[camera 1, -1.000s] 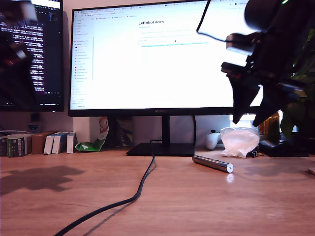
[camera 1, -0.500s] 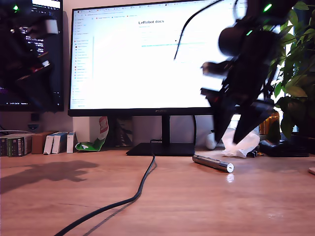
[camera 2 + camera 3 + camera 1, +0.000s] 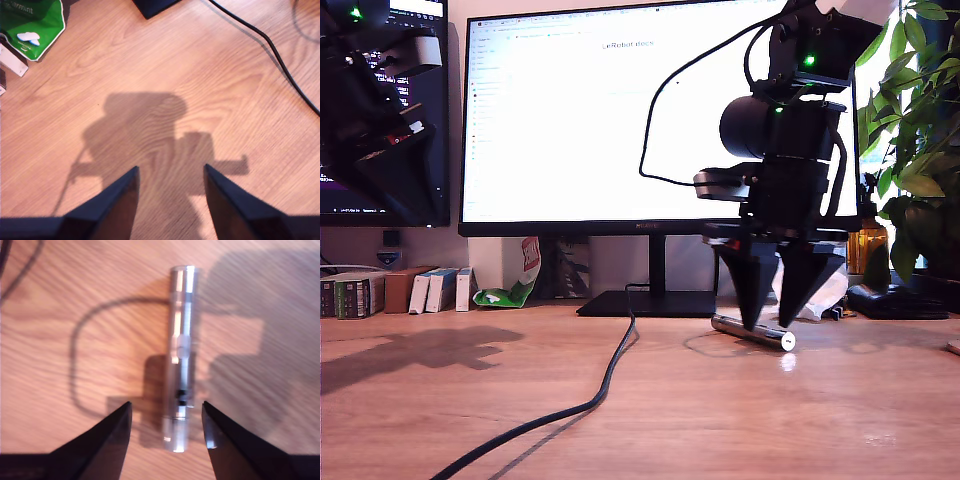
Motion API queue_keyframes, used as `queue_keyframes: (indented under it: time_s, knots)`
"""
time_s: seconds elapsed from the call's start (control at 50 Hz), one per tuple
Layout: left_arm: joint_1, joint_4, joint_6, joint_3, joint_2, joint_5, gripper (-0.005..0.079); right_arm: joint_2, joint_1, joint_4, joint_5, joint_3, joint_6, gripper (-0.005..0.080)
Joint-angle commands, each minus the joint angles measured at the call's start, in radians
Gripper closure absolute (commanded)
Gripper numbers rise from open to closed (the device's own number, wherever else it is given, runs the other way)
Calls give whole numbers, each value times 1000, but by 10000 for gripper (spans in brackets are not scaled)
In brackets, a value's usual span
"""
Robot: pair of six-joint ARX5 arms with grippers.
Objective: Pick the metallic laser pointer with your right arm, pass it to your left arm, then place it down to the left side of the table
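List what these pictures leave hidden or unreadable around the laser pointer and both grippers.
- Laser pointer: in the exterior view, my second gripper covers its middle; whether the jaw tips touch the table cannot be told.
- Second wrist view: the pointer is blurred, so any markings are unreadable.
- My first gripper: dark against the side monitor in the exterior view.
- Main monitor: text too small.

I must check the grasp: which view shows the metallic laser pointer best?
The second wrist view: the metallic laser pointer lies whole between my second gripper's open jaws. The exterior view shows it partly behind the jaws; the first wrist view does not show it.

Glaring monitor (image 3: 620, 120), backlit silhouettes, crisp shadows
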Motion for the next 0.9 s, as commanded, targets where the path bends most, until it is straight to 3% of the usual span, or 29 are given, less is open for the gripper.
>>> queue_keyframes:
  time_s: [0.0, 0.88]
  knots:
    - [-3, 5, 7, 10, 16, 2, 381, 22, -9, -3, 2, 11, -6, 362]
    - [-3, 10, 7, 10, 16, 1, 381, 58, -13, 9, -1, 11, -23, 398]
